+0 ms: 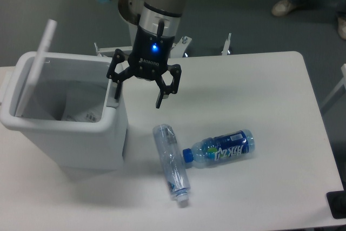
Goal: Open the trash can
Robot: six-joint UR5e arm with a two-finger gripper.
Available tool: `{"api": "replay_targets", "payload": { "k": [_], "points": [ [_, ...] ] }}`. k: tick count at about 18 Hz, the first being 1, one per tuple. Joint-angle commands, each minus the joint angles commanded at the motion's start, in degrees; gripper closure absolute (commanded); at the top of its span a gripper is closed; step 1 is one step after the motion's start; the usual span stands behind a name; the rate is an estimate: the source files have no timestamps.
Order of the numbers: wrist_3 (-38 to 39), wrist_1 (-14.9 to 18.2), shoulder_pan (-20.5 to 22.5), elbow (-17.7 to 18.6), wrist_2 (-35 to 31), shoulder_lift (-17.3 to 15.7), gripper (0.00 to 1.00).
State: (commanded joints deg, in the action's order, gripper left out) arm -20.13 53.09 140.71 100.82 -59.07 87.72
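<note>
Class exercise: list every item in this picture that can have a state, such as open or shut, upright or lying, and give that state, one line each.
Trash can: open, upright.
Lid: swung up, near vertical at the left side.
Claw: open, one finger at the can's right rim, holding nothing.
Clear bottle: lying on its side, capped.
Blue-labelled bottle: lying on its side, capped, cap at the clear bottle.
</note>
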Motion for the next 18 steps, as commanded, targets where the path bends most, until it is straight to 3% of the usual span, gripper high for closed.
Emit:
{"api": "replay_targets", "payload": {
  "k": [6,14,18],
  "points": [
    [-2.3,-0.5,1.4,-4.0,-0.8,-0.6,0.00],
    [-24.4,-0.5,9.0,-4.8,-8.9,2.5,0.00],
    [-29.4,-0.6,10.2,-5.0,-13.5,4.7,0.00]
  ]
}}
